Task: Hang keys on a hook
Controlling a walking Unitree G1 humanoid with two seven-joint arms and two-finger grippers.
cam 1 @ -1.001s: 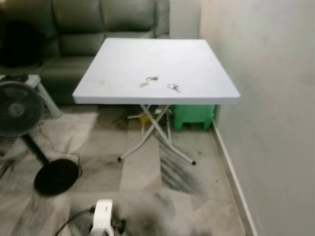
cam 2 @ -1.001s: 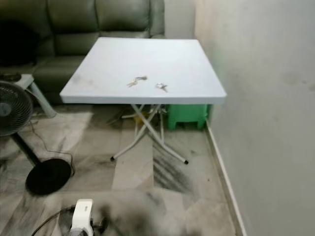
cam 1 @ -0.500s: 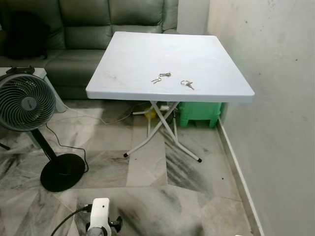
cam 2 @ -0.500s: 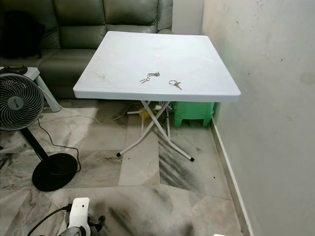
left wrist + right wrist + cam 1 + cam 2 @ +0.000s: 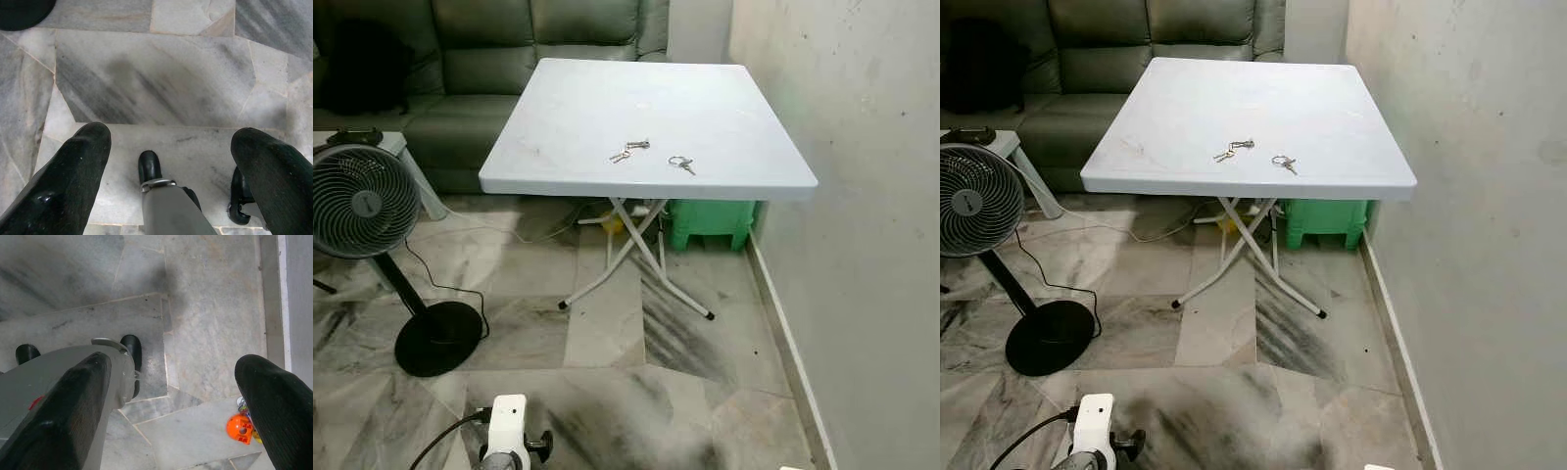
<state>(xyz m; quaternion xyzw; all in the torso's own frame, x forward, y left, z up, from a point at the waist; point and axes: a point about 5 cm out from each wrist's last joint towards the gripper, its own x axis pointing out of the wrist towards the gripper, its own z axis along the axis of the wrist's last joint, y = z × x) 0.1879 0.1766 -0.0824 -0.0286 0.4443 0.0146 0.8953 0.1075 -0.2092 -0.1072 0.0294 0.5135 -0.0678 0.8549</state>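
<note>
Two small bunches of keys lie on a white folding table: one key bunch near the middle and a key ring just to its right, toward the front edge. My left gripper hangs down over the marble floor, its two black fingers wide apart with nothing between them. My right gripper also points at the floor, open and empty. The left wrist's white housing shows at the bottom of the left eye view.
A standing fan with a black round base and trailing cord is on the left. A green sofa is behind the table, a green stool under it. A wall runs along the right. An orange toy lies on the floor.
The camera has steadied and sharpened; the whole scene has shifted slightly and the table appears a little nearer. The keys lie where they were.
</note>
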